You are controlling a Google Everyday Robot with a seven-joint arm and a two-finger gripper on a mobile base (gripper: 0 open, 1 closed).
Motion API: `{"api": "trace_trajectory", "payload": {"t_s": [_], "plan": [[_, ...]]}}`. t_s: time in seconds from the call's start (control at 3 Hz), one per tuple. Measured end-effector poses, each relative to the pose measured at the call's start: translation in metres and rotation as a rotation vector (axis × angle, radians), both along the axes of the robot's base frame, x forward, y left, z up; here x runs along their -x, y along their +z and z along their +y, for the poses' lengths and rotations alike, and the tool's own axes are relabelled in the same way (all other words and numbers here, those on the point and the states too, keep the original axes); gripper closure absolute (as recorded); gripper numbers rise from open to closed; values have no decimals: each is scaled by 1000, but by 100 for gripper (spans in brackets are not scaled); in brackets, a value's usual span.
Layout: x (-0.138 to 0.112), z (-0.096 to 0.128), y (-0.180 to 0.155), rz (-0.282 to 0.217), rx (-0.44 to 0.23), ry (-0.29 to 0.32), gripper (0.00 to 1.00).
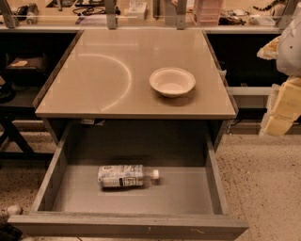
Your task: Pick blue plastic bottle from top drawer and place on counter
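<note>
Gripper (281, 107): pale yellowish blocky parts, cut off by the right frame edge, hanging off the counter's right side near its front right corner. It is clear of the counter and touches nothing. How far open it is: fully open. It has no hold on the bottle. A white-grey arm section (290, 44) sits above it, also right of the counter.

Counter (94, 96): beige, glossy, grey-rimmed, with a faint curved arc mark (123, 70) on its left half.

Top drawer (127, 226): grey metal, pulled fully out from under the counter's front edge, flat bottom and low sides.

Blue plastic bottle (122, 176): lies on its side on the drawer floor, below the counter's front edge and a bit left of the counter's middle. Its white cap points right, the pale label with a dark patch faces up, and it is apart from all the drawer walls.

White bowl (172, 81): upright on the counter, right of centre, toward the front.

Cluttered shelf (141, 10): behind the counter's far edge.

Speckled floor (263, 188): beside the counter's right side.
</note>
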State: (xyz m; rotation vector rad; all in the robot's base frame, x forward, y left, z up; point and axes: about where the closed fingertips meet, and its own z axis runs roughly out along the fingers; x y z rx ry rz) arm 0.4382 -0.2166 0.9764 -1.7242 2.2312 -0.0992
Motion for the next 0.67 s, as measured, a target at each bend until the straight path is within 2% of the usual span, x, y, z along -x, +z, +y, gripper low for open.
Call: {"api": "trace_trajectory", "payload": {"t_s": [0.33,0.67], "plan": [[0,2,0,-6,-5,1,0],[3,26,-19,11,-28,15,0]]}}
